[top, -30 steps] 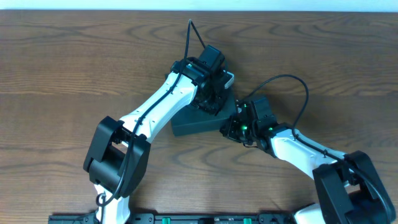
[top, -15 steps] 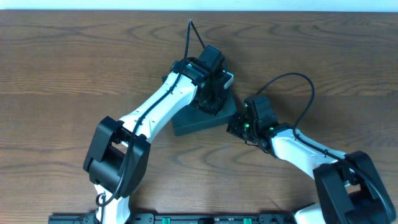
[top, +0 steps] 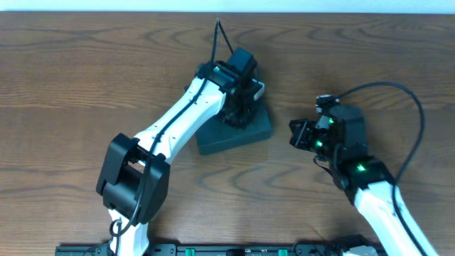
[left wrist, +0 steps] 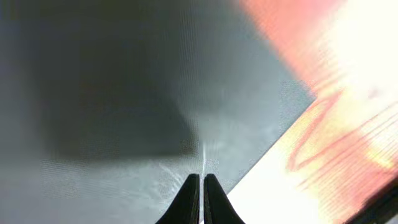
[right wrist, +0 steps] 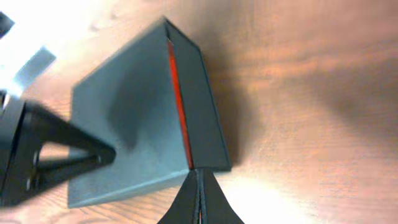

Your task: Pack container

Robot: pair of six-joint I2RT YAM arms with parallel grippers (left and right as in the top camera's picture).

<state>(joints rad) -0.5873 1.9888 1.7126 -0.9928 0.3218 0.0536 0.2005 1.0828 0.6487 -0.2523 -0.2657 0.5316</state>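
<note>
The container lies left of the right hand — pinched together, near but apart; the left hand, likewise together, is just rising off its top.

Work surface: one wooden table, mid-brown, with a pronounced wavy grain running left to right. It fills nearly the whole overhead view.

Far edge: a narrow pale strip lies beyond the table; whether it is wall or floor cannot be determined.

Near edge: a black rail with green fittings runs along the table.

Lighting: even and diffuse from above, casting soft shadows on the wood. In both wrist views, glare washes parts of the wood to orange-white.
</note>
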